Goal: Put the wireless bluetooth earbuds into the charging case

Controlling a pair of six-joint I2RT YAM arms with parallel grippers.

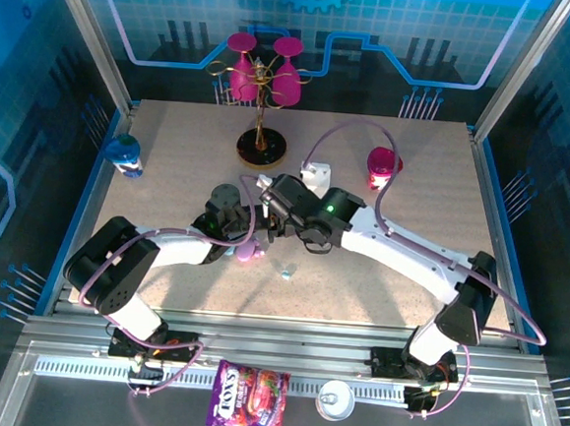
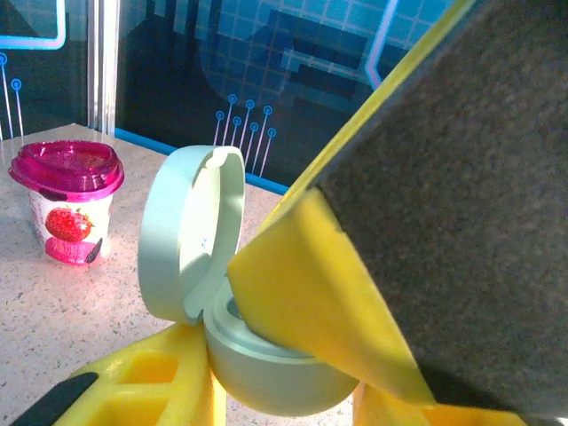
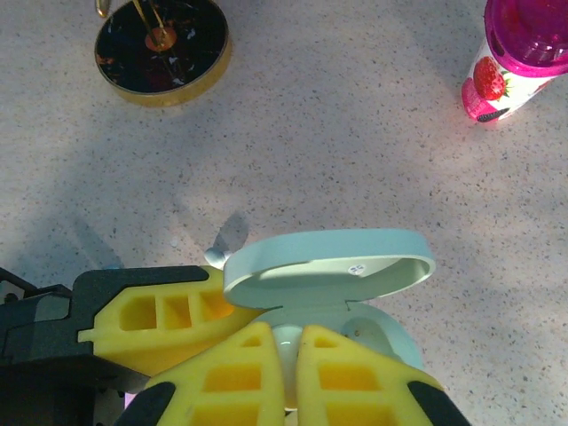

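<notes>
"While the left gripper (image 2: 275,390) clamps the pale green, pebble-shaped plastic charging case (image 2: 191,231), what's the right gripper (image 3: 284,333) doing?"

"Jaws pressed together, tips down in the open case. Whether they pinch anything, I cannot tell."

"Any buds loose?"

"One tiny light-blue plastic earbud (image 1: 286,271) on the speckled table (image 1: 416,184), apart from the case, nearer the arm bases."

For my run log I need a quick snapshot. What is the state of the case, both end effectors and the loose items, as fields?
charging case: pale green, lid open
left end effector: shut on charging case
right end effector: shut, tips at the open case; held bud unclear
earbud: light blue, loose on table
pink case: on table beside left end effector
yogurt cup: upright, apart
</notes>
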